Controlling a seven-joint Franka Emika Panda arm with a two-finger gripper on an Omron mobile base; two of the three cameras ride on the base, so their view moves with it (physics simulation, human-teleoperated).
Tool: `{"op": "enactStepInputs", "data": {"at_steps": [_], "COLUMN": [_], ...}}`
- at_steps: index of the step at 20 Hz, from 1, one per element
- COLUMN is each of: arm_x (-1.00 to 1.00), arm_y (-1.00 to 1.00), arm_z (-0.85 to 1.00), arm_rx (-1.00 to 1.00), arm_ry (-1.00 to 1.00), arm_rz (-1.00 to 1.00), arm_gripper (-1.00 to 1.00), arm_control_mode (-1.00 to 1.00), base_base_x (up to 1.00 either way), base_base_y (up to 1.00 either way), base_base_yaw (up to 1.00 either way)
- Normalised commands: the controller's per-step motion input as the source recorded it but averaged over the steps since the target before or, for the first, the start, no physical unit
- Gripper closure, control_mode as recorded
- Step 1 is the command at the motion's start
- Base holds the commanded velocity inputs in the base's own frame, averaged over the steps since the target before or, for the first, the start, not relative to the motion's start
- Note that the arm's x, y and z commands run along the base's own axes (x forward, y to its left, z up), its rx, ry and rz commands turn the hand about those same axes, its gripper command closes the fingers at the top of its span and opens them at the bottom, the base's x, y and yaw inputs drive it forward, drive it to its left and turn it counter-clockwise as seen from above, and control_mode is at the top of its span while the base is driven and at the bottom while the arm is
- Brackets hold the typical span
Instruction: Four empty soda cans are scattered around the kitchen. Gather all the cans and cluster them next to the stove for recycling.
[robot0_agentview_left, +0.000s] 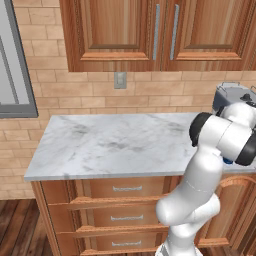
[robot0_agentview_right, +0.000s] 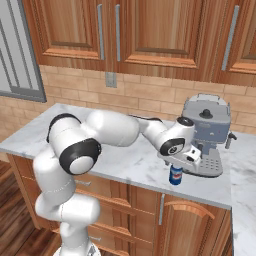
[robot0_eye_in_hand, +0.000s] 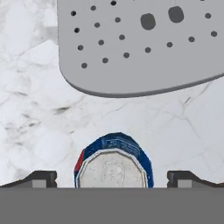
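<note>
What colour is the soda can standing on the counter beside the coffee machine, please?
Blue, with a silver top and a touch of red: the soda can shows best in the hand view.

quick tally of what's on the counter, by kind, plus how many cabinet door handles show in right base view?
Blue soda can: 1, upright on the marble counter, below the open gripper
Espresso machine: 1
Cabinet door handles, upper: 3
Cabinet door handles, lower: 1
Total: 6
</note>
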Motion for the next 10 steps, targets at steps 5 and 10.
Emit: {"op": "enactStepInputs", "data": {"at_steps": [5, 10], "arm_x": [0.12, 0.04], "arm_y": [-0.08, -0.01], "arm_z": [-0.16, -0.18], "arm_rx": [0.02, 0.03], "arm_ry": [0.04, 0.09], "arm_rz": [0.00, 0.00], "arm_gripper": [-1.00, 1.00], "arm_control_mode": [-1.00, -1.00], "base_base_x": [0.00, 0.00], "base_base_y": [0.00, 0.00], "base_base_yaw": [0.00, 0.00]}}
